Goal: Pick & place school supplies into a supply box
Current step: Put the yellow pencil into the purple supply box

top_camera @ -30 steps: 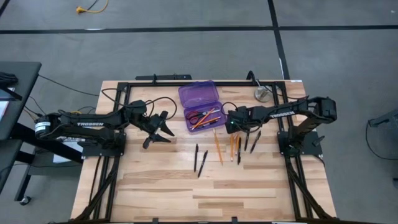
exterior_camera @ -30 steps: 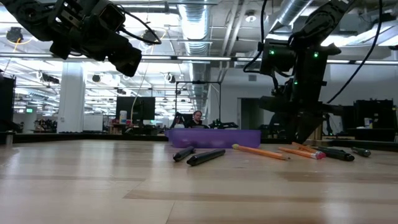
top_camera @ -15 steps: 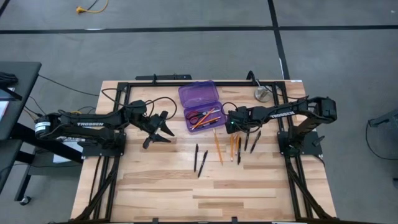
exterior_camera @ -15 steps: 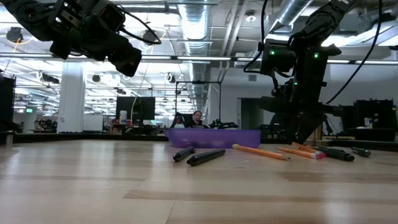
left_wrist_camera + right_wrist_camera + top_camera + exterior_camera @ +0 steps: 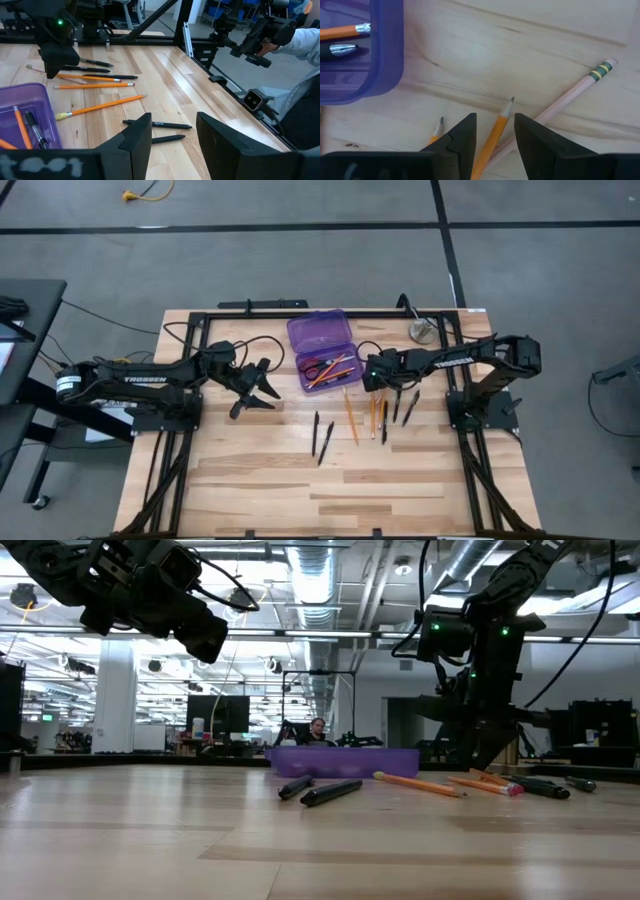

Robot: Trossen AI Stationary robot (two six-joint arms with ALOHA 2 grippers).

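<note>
Your right gripper (image 5: 368, 372) sits low over the table (image 5: 250, 480), just beside the supply box (image 5: 320, 333) on the box's right side, at the top end of the loose pencil group. In the right wrist view its fingers (image 5: 462, 135) are apart with a narrow gap, and an orange pencil (image 5: 492, 137) runs up between them, tip pointing away. You can't tell from that view whether the pads touch the pencil; it looks unclamped. A second pencil tip (image 5: 438, 128) shows just beside one finger, and a pale pencil with a green-banded end (image 5: 570, 95) lies angled off to the other side.

The supply box is open near the far edge of the table, lid laid flat. Its tray holds the red-handled scissors (image 5: 313, 366), a few orange pencils (image 5: 335, 370) and at least one black pen (image 5: 342, 49).

Still out on the table: three or four orange pencils (image 5: 351, 416) and a few black pens (image 5: 409, 406) to the right of centre, plus two black pens (image 5: 320, 438) lying near each other closer to the middle.

Your left gripper (image 5: 262, 386) waits left of the box, above the table, fingers (image 5: 137, 137) partly open and holding nothing.

A grey metal disc (image 5: 421, 331) lies near the far right corner. A person's sleeve (image 5: 310, 45) shows beyond the table edge in the left wrist view.
</note>
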